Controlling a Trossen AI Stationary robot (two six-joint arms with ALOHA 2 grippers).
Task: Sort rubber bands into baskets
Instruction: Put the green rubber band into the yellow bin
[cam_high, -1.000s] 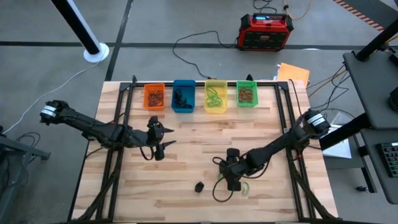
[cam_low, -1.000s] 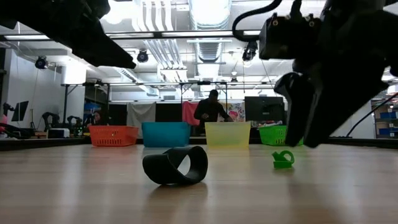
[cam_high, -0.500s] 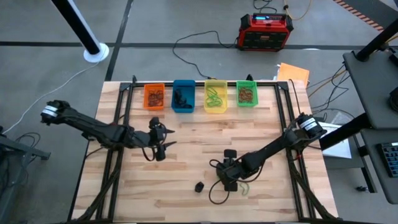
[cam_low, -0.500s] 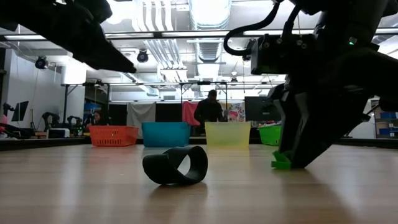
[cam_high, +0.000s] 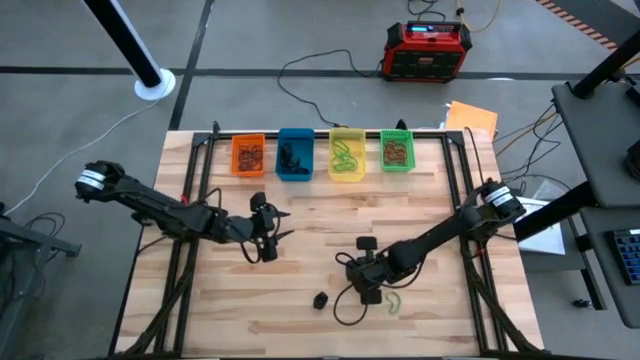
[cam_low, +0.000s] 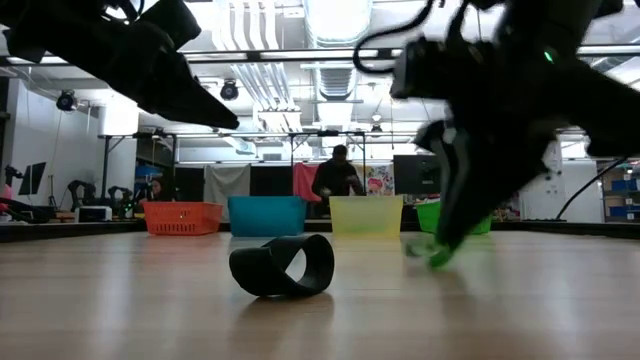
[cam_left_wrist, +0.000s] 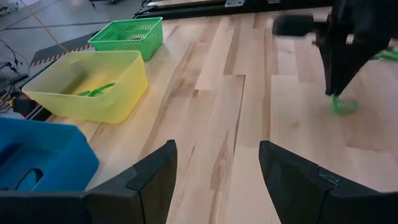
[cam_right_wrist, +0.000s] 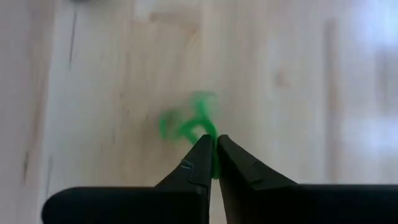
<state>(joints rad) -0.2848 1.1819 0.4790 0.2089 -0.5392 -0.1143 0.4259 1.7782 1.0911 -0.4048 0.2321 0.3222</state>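
Right wrist view shows the right tool (cam_right_wrist: 211, 146) pinched shut on a green band (cam_right_wrist: 186, 124), the loop sticking out past the tips. That band looks thin, light and floppy; it should sag and swing, so a pinch across one strand suits it, though it could slip out. It lies on the desk near the front edge, well apart from the baskets (cam_high: 346, 155), which stand in a row at the far edge. A black band (cam_high: 320, 299) curls just beside the green one, on the left arm's side. The left tool (cam_high: 268, 232) hovers half open and empty, between the black band and the orange basket (cam_high: 248, 155). Nothing blocks the way to the row
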